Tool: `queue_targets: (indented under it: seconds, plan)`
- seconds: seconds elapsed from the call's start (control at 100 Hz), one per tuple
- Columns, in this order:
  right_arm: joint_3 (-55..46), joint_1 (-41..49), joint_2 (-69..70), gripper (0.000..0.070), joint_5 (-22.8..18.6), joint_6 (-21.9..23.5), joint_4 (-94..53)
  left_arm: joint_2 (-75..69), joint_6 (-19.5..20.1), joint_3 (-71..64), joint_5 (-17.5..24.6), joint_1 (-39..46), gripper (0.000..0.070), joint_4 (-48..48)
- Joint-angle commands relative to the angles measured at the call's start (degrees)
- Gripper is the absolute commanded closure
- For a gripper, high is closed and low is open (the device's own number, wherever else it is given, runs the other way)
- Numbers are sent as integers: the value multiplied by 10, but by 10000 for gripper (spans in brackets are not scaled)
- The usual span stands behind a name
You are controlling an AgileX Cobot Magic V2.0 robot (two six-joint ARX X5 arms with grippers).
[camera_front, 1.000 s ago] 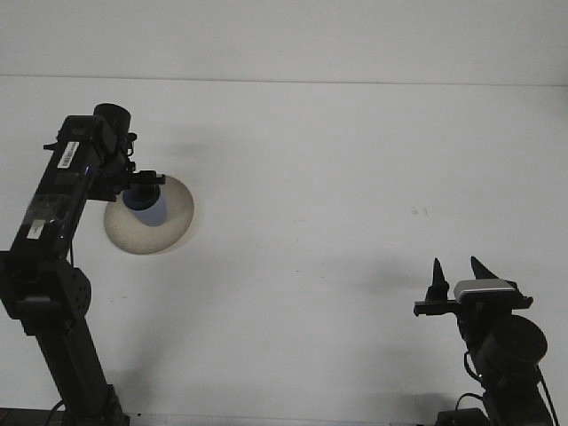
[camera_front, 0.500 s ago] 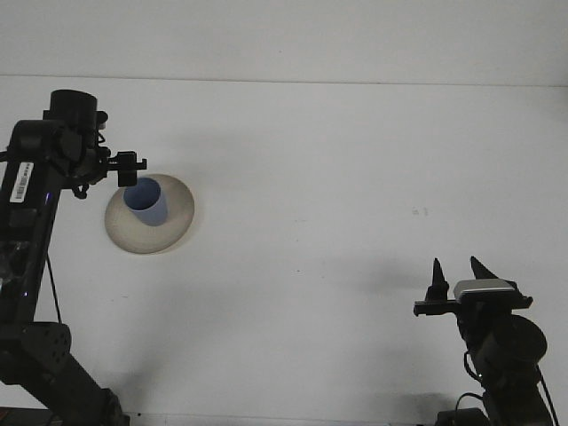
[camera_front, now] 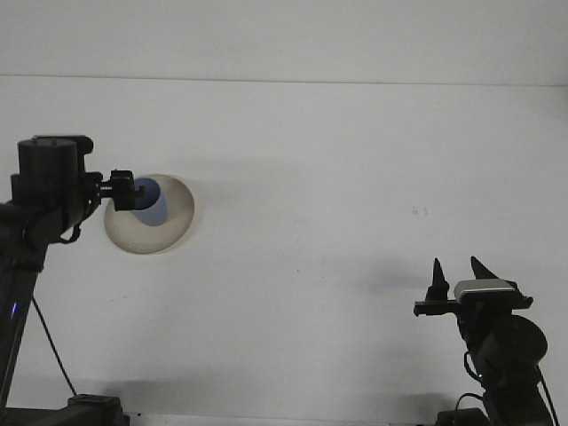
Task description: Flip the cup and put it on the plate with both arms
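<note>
While the blue cup [camera_front: 151,203] stands on the plate [camera_front: 174,222] at left, right gripper [camera_front: 458,276] jaws gape open; left gripper [camera_front: 124,191] jaws unreadable.

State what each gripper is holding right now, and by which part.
Nothing is held. The right gripper stands open and empty, far from the blue cup, which sits on the plate. The left gripper overlaps the cup's edge; no grip shows, fingers unclear.

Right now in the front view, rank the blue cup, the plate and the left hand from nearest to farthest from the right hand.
1. Plate: upper left on the table; its right rim comes nearest.
2. Blue cup: standing on the plate's middle.
3. Left hand: at the cup's left edge, farthest from the right hand.
</note>
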Motion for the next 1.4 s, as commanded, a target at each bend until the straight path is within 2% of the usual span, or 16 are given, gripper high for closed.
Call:
queue_targets:
  seconds: [0.0,0.33,0.48,0.66,1.17,1.31,1.35,1.39]
  plan:
    - [3,1,0,266,2,1,5,-45,0,-63,1,-5,265,52]
    - [3,1,0,266,2,2,5,-294,1,-364,1,-19,265,271]
    - [3,1,0,266,1,2,5,-389,37,-459,1,-19,265,333]
    - [3,1,0,266,-2,4,5,-464,36,-529,1,-19,264,354]
    - [3,1,0,270,-2,4,5,-504,39,-530,1,-19,275,323]
    - [3,1,0,352,-2,4,9,-507,39,-530,1,-19,299,322]
    - [3,1,0,412,-2,4,9,-507,39,-530,1,-19,360,318]
    - [3,1,0,486,-2,4,9,-507,38,-530,1,-19,454,314]
